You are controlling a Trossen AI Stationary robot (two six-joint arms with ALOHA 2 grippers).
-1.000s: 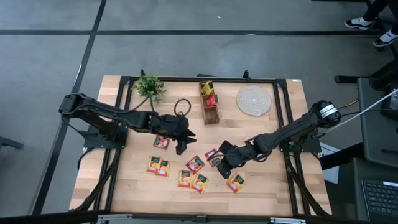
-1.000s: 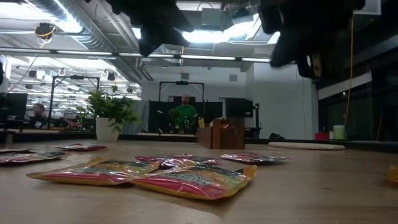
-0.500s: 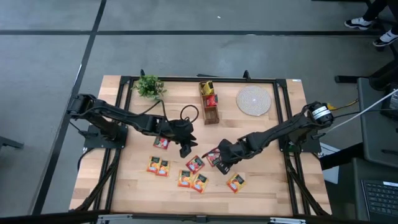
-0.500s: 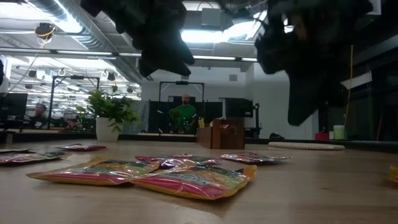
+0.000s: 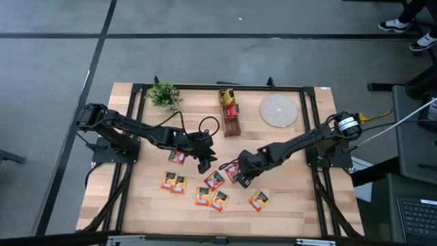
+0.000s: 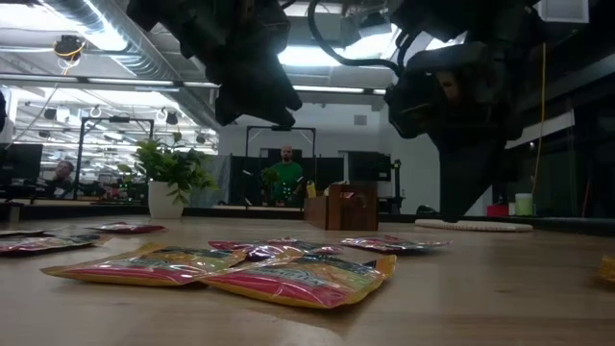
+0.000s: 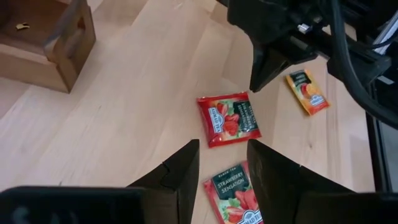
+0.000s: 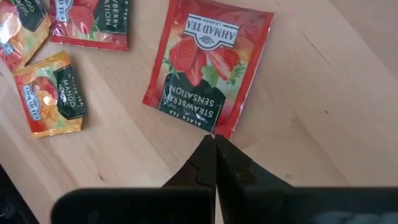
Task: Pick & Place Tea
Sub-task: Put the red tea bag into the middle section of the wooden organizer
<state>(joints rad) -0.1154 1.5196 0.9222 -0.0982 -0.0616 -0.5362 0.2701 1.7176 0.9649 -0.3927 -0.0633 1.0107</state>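
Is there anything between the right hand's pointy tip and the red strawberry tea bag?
Nothing. In the right wrist view the shut right hand points at the edge of the red sachet, with only bare table around it.

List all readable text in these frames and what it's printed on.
"AHMAD TEA LONDON", "STRAWBERRY SENSATION", "BLACK TEA": red sachet.
"MANGO": orange sachet; smaller print unreadable.
"STRAWBERRY SENSATION": second red sachet, at the left wrist view's lower edge.
Labels on the other sachets: too small or blurred to read.

Bright ceiling lights [image 6: 317, 53] glare in the low view, silhouetting the arms; nearest sachets [image 6: 298, 279] look soft.
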